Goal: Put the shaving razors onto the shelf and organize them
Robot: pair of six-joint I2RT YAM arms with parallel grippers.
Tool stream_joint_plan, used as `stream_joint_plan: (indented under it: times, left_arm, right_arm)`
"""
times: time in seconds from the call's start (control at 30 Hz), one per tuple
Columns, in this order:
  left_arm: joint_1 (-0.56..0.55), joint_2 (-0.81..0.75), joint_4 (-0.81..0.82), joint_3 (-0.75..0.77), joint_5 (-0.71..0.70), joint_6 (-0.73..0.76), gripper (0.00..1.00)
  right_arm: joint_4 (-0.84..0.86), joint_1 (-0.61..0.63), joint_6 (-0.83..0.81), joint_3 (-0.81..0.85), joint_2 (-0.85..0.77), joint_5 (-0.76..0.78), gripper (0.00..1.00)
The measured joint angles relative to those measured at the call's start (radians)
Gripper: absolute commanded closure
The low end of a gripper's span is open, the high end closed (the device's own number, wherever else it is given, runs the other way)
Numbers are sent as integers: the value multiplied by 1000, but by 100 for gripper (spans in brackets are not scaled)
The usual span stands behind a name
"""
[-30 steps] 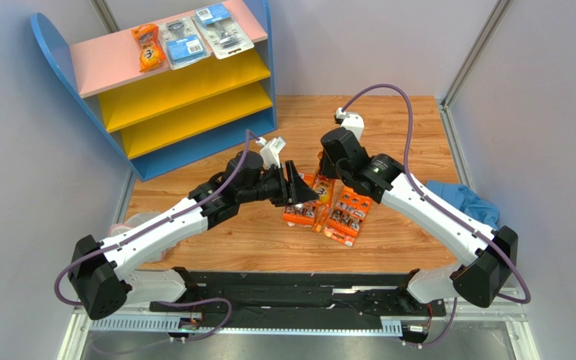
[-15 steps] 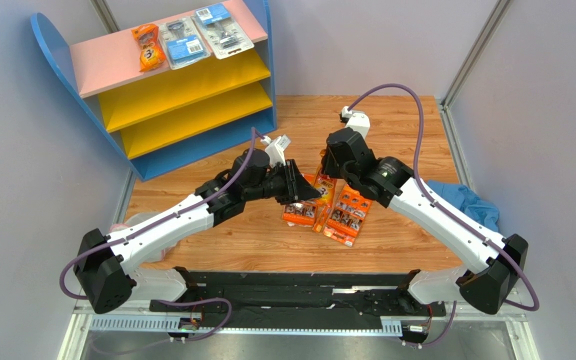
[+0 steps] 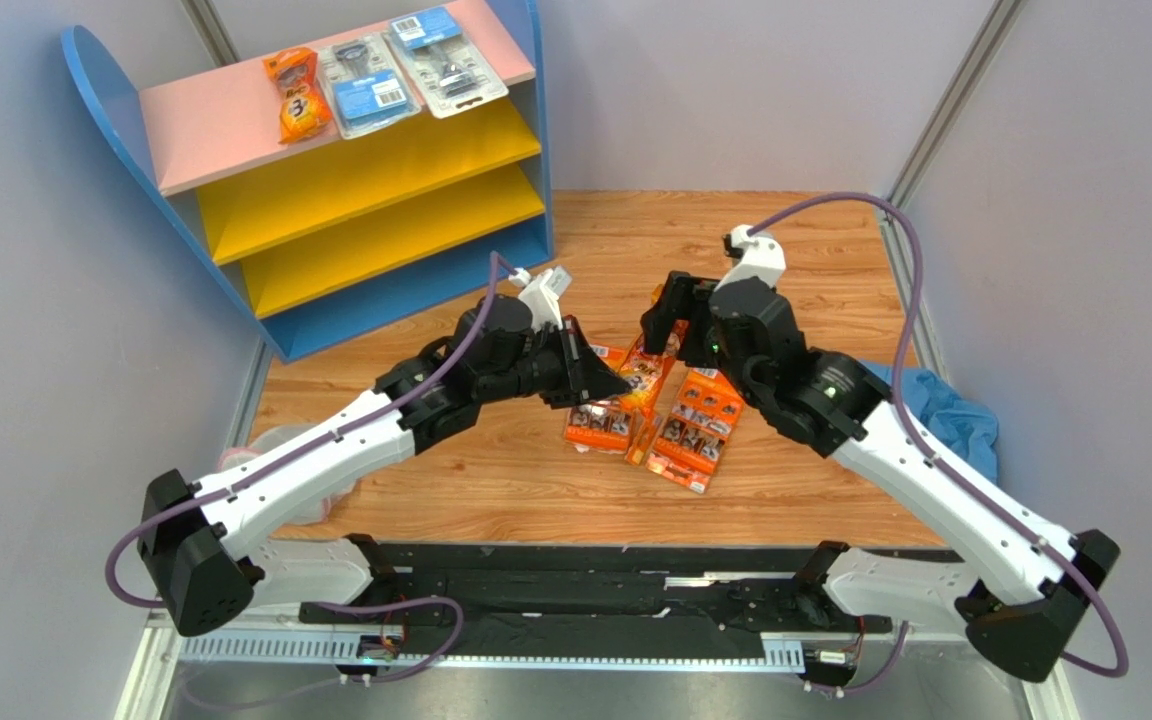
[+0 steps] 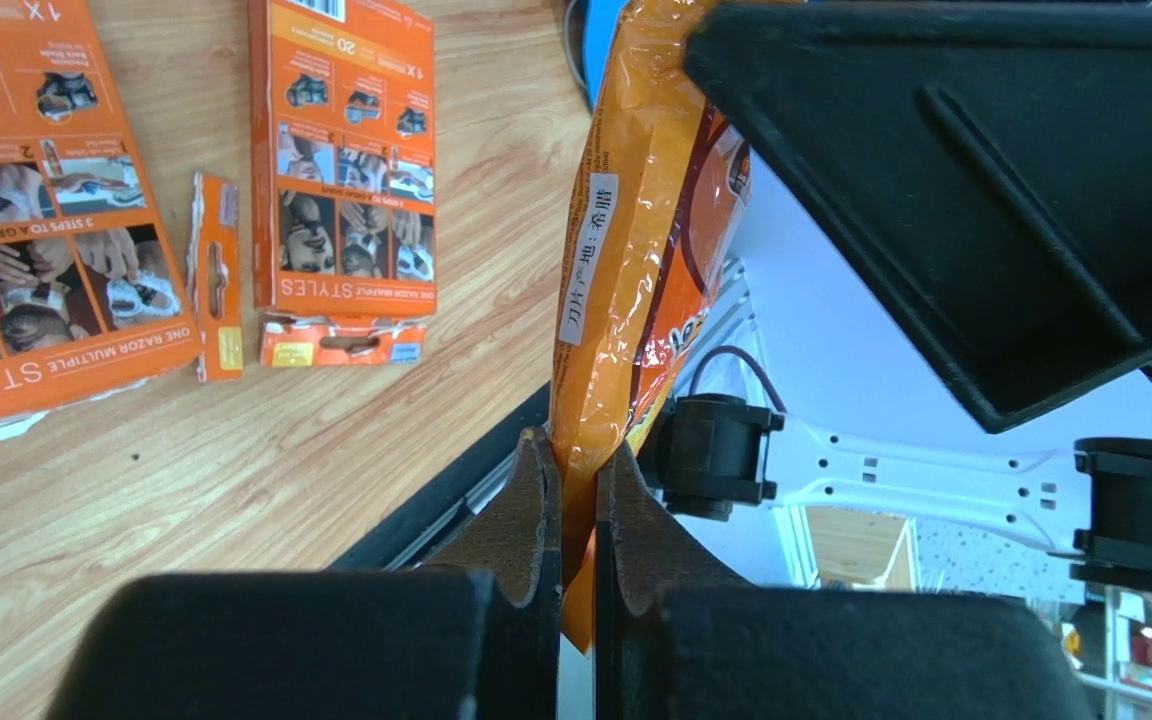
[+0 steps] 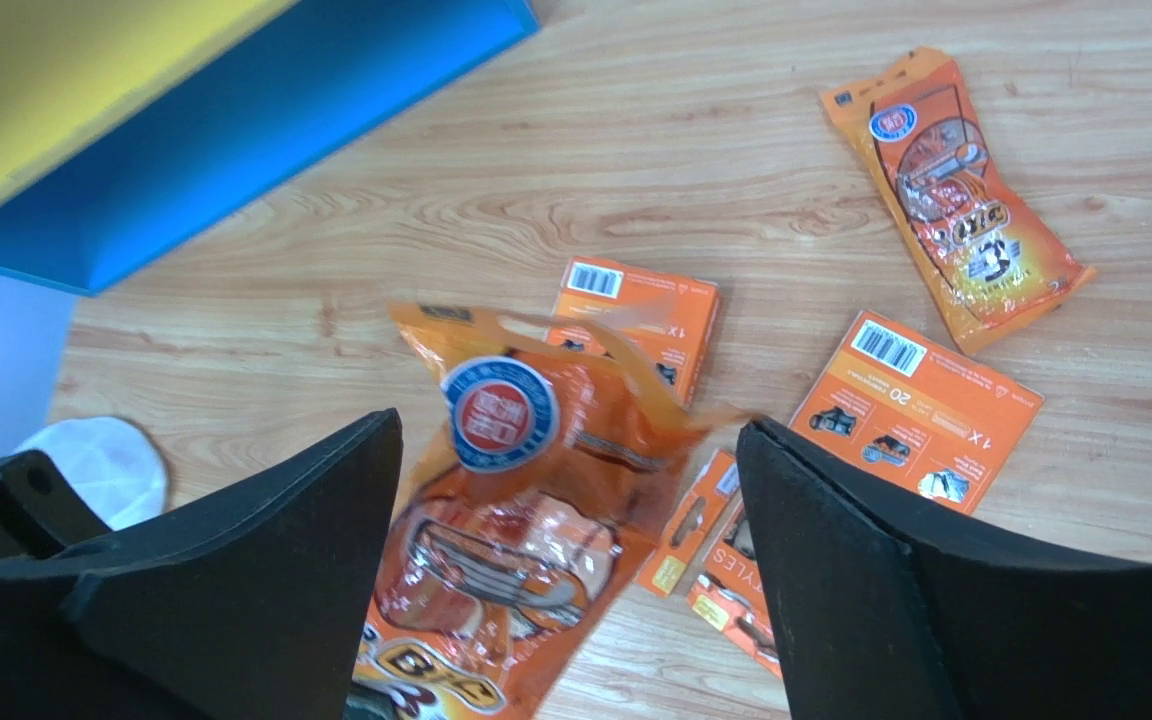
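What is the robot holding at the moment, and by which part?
The left pincer is shut on an orange bag of razors, pinching it by one edge. The right pincer is open, holding nothing.

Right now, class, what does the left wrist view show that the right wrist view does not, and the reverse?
Only the left wrist view shows the left gripper shut on the edge of the held orange bag. Only the right wrist view shows the shelf and a second orange bag lying flat. Both show that held bag and the orange cards on the wooden table.
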Motion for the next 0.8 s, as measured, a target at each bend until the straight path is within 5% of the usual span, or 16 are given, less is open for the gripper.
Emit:
stream_joint_plan:
  times: [0.4, 0.8]
  left_arm:
    - [46, -43, -312, 298, -72, 136, 100]
    - [316, 11, -658, 767, -70, 309, 100]
  right_arm:
    - [-33, 0, 40, -174, -439, 18, 0]
    - [-197, 0, 77, -188, -497, 36, 0]
